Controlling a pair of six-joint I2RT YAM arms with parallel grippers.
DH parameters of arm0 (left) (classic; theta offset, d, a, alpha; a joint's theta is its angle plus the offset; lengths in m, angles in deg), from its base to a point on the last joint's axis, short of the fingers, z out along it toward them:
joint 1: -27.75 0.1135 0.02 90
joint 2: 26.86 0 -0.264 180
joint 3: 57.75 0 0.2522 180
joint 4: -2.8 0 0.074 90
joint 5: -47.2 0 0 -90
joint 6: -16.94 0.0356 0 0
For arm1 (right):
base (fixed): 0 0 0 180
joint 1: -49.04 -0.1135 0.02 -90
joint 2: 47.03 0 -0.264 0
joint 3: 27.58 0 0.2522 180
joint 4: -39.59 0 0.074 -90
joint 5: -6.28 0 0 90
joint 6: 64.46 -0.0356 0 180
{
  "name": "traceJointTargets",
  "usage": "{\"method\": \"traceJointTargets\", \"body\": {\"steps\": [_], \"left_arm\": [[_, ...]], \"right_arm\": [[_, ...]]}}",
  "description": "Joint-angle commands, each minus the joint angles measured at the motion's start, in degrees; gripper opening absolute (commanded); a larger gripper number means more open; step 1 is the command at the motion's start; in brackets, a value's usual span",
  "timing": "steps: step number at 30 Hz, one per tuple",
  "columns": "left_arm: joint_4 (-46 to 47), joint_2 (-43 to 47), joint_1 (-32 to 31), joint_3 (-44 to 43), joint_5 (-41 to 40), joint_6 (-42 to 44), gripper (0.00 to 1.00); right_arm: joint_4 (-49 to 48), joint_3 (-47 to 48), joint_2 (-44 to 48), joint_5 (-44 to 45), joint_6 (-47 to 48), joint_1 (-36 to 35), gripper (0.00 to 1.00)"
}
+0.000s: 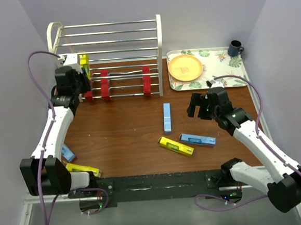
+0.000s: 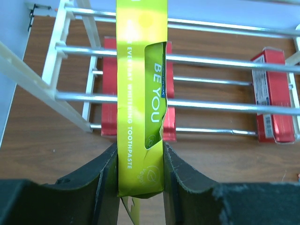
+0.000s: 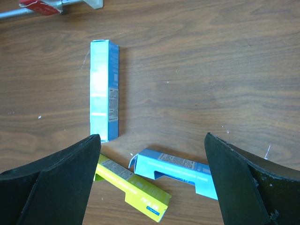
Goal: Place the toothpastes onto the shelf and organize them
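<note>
The white wire shelf (image 1: 113, 33) stands at the back left. Three red toothpaste cartons (image 1: 105, 84) lie across its lowest bars. My left gripper (image 1: 83, 76) is at the shelf's left end, shut on a yellow carton (image 1: 84, 60). In the left wrist view the yellow carton (image 2: 140, 108) stands between the fingers (image 2: 101, 183), above the shelf bars (image 2: 211, 60) and red cartons (image 2: 274, 93). My right gripper (image 1: 197, 106) is open and empty above the table. Below it lie a blue carton (image 3: 104, 89), a second blue carton (image 3: 180, 171) and a yellow one (image 3: 133, 190).
A floral tray (image 1: 225, 67) at the back right holds an orange plate (image 1: 185, 68), with a dark mug (image 1: 234, 48) at its corner. A blue carton (image 1: 67, 152) and a yellow carton (image 1: 83, 170) lie by the left arm's base.
</note>
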Motion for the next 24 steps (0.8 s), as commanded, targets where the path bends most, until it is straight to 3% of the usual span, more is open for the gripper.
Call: {"method": "traceJointTargets", "body": {"steps": [1, 15, 24], "left_arm": [[8.75, -3.07, 4.48, -4.16, 7.62, 2.79, 0.24], [11.31, -15.12, 6.94, -13.21, 8.68, 9.04, 0.28], [9.82, -17.24, 6.94, -13.31, 9.03, 10.62, 0.36]], "right_arm": [[-3.53, -1.85, 4.51, -1.46, 2.51, 0.02, 0.97], [-5.47, -3.79, 5.75, -1.02, 5.77, 0.11, 0.97], [-5.29, -3.79, 5.13, -0.06, 6.03, 0.19, 0.98]]}}
